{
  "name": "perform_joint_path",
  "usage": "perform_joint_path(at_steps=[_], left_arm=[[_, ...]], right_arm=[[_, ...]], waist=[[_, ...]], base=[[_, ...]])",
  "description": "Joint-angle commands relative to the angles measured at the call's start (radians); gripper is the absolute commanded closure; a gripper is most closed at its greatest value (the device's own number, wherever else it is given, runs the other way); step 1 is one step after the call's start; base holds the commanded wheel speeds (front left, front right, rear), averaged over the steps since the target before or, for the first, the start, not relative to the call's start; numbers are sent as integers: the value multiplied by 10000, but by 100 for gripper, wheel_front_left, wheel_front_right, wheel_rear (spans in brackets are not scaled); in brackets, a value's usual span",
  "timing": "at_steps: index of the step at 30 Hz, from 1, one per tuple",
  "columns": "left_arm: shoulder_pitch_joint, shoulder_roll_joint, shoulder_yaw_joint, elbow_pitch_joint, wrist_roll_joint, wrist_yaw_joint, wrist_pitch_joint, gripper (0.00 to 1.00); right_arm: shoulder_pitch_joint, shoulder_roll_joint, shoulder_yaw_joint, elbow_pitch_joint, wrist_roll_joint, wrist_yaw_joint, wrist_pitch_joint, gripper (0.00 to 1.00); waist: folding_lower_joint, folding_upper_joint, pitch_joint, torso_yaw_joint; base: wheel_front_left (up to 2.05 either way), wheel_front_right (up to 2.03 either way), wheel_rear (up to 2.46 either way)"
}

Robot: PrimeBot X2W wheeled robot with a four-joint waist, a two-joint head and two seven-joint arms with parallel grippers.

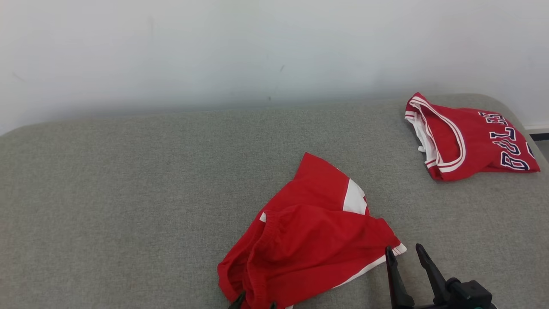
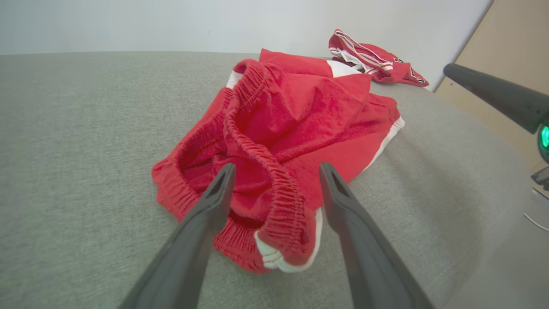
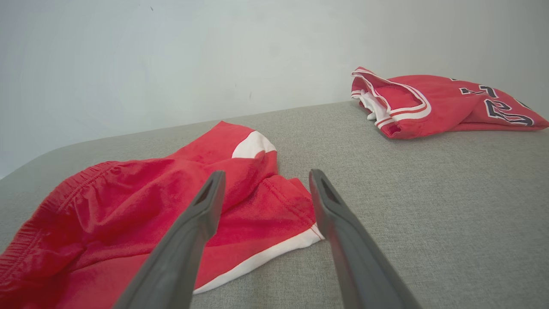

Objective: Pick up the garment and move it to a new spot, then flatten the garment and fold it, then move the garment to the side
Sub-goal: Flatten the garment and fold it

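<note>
Looking down from the head view, the garment (image 1: 309, 240) lies crumpled in the lower centre of the frame on the grey upholstered surface (image 1: 128, 193). It is red, with a white panel near its top and a white band along its lower right edge. My right gripper (image 1: 404, 249) sits at the lower right with jaws apart and nothing between them. Its nearer fingertip is just beside the garment's white-banded corner; I cannot tell whether it touches. My left gripper (image 1: 255, 304) shows only as two dark tips at the bottom edge, under the garment's lower end. In the left wrist view the left gripper (image 2: 278, 166) is spread wide, and the bunched elastic waistband (image 2: 274, 189) lies between the two fingers, not clamped. In the right wrist view the right gripper (image 3: 266, 173) is also wide open. One finger is in front of the red cloth and the other is over bare grey just past the hem corner. A folded jersey (image 1: 472, 137) with dark lettering and striped trim lies at the upper right, well apart from both grippers.
</note>
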Motion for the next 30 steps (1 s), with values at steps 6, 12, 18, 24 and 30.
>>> perform_joint_path(at_steps=[6, 12, 18, 24, 30], left_arm=[[-676, 14, -581, 968, -357, -51, -27, 27], [-1083, 129, -343, 713, -884, -54, -27, 100], [-1028, 641, 15, -154, -1349, -55, -27, 100], [-403, 1275, 445, -974, -1643, -54, -27, 100], [161, 1499, 456, -476, -2280, -44, 76, 100]], right_arm=[[-172, 24, 24, 15, 100, -31, -49, 0], [-82, 24, -47, -2, 192, -31, -49, 0], [55, 24, 30, 115, 242, -31, -49, 0], [8, 23, 60, 220, 272, -31, -49, 0], [-89, 24, 113, 408, 264, -31, -48, 0]], waist=[[0, 0, 146, -238], [0, 0, 156, -131], [0, 0, 65, 196], [0, 0, 30, 390], [0, 0, 89, 365]], base=[[0, 0, 0], [0, 0, 0], [0, 0, 0], [0, 0, 0], [0, 0, 0]])
